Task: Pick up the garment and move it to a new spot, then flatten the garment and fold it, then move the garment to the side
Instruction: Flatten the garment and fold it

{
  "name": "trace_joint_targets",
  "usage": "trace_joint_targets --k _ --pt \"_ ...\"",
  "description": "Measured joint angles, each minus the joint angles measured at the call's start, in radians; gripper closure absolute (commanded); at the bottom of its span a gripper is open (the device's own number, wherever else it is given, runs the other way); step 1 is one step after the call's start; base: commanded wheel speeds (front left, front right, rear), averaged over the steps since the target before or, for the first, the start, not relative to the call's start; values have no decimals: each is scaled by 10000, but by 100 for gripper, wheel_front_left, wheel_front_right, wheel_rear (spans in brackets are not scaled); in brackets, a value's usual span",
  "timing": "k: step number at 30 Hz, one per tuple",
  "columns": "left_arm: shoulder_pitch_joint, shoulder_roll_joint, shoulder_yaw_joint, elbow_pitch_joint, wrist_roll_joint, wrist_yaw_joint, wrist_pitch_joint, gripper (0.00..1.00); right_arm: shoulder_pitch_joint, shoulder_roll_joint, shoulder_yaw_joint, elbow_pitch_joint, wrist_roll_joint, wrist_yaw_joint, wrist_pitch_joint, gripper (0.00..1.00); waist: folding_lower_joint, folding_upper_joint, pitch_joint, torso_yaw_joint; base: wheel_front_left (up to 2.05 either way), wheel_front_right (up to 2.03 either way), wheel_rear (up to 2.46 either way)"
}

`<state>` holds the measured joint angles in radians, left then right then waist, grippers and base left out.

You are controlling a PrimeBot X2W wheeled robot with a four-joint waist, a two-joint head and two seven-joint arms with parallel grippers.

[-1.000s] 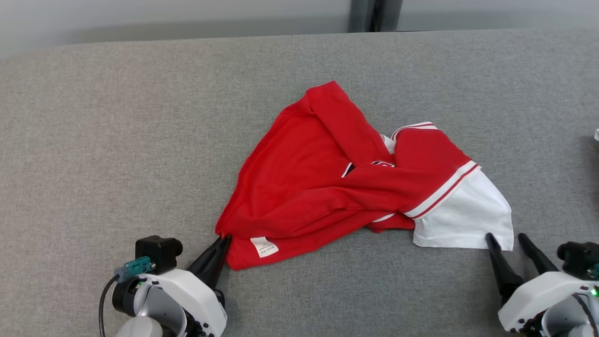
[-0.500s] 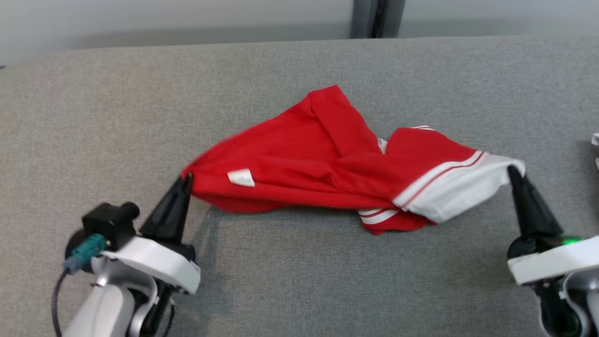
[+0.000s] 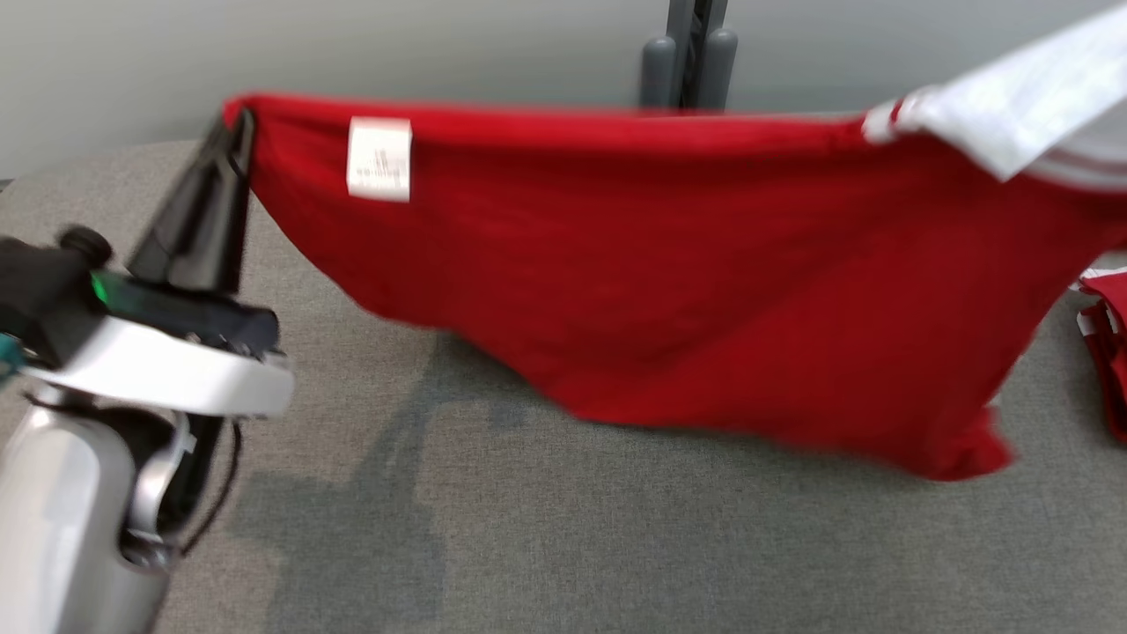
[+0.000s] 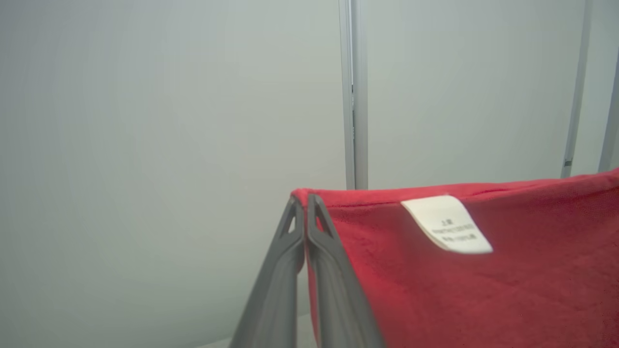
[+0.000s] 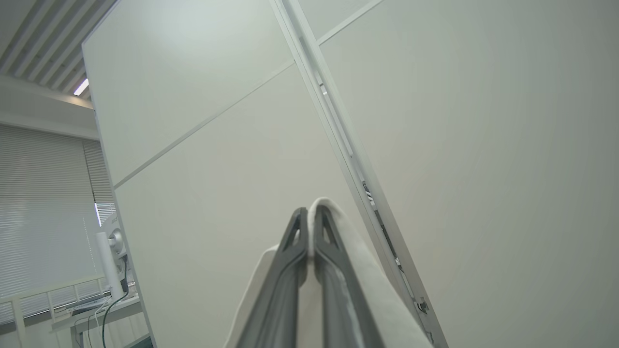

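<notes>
Garment point(image 3: 669, 291), a red shirt with a white section, hangs spread in the air above the grey table point(image 3: 528, 546). Its top edge is drawn nearly straight between the two arms, and its body sags toward the surface. At the left, the left gripper point(image 3: 236, 132) is clamped on the red corner, with both fingers pressed together over a thin bite of hem just beside the white care label point(image 3: 379, 158). So small a hold could slip if the arms pull further apart or swing quickly, and that side would drop in a heap. In the middle the cloth hangs lower toward the right and looks doubled. If it is lowered as it is, the bottom may tuck under itself and lie creased rather than flat. Blur hides whether the lowest tip touches the table. If it does, dragging could roll it under. Further right, the white section point(image 3: 1012, 114) rises out of the head view, and the right gripper point(image 5: 309, 215) is closed on white fabric that drapes over one finger. That hold looks like a loose fold, which could slide free. At the far right another red piece point(image 3: 1105, 352) lies on the table, and a careless landing could overlap or snag it.
</notes>
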<state>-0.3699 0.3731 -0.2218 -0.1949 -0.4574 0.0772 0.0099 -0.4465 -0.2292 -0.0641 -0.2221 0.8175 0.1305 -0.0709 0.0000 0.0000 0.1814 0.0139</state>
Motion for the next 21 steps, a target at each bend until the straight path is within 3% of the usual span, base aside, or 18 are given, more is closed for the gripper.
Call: trace_joint_targets --k 7,12,16,21 --pt "-1326 514 508 -984 290 203 311 100 -2232 -92 -477 -658 -608 0 652 100 0 0 -231 -5 0 0 0" --pt "-1804 660 623 -1356 362 290 612 100 -2985 21 -566 -713 -871 0 1160 100 0 0 -240 -6 0 0 0" --pt "-2131 694 587 -1283 347 255 690 100 -3185 86 -499 -462 -1072 0 1484 100 0 0 -138 11 0 0 0" --pt "-3030 545 466 -201 12 -130 602 100 -3682 151 -228 617 -1223 0 1710 100 0 0 242 64 0 0 0"
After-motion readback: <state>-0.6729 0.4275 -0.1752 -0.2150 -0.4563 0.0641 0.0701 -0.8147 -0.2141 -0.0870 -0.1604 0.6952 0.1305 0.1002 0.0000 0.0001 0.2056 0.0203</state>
